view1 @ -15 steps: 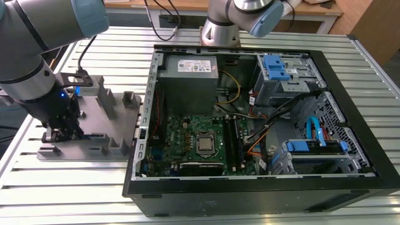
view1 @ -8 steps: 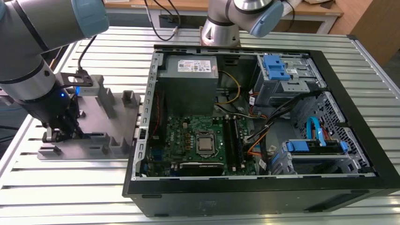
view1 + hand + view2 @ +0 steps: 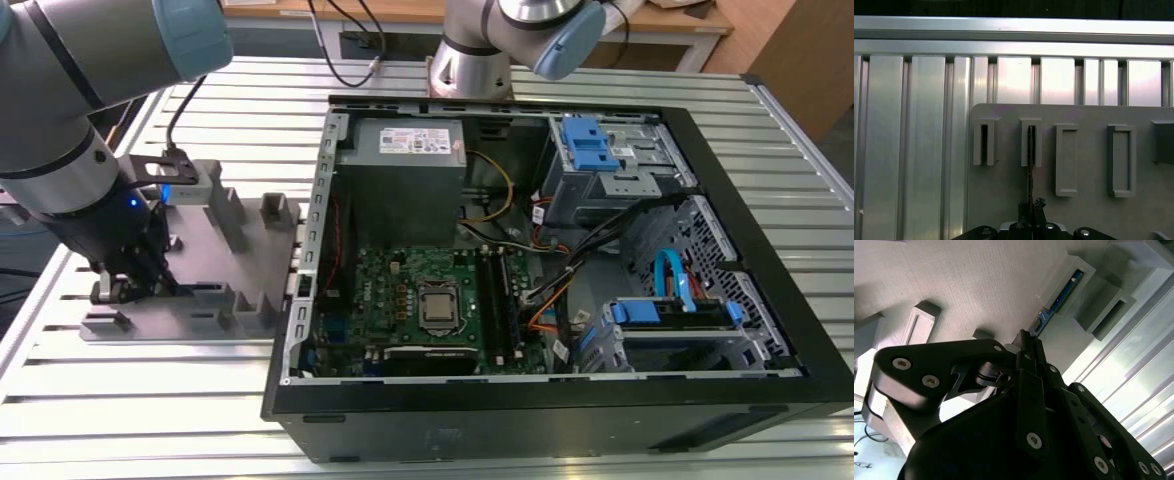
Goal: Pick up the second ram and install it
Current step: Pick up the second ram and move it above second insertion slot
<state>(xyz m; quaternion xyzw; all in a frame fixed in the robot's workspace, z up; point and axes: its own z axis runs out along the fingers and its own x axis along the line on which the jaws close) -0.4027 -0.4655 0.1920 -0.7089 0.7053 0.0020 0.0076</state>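
The second ram (image 3: pixel 1059 300) is a thin dark blue stick standing on edge in a slot of the grey plastic fixture block (image 3: pixel 227 250), at the exterior view's left. In the first wrist view the ram (image 3: pixel 1030 170) appears edge-on, running from a fixture (image 3: pixel 1084 165) slot back to my gripper (image 3: pixel 1030 210). My gripper (image 3: pixel 1026 340) is shut on the stick's near end, its black fingers pressed together around it. In the exterior view the gripper (image 3: pixel 134 285) hangs low over the fixture's front part. The green motherboard (image 3: pixel 414 300) lies inside the open computer case (image 3: pixel 747 250).
The case fills the exterior view's right, with drive cages, blue brackets and loose cables inside. A second arm's base (image 3: pixel 467 60) stands behind the case. The fixture (image 3: pixel 964 285) has several raised slot blocks. All of it rests on a ribbed aluminium table (image 3: pixel 147 400).
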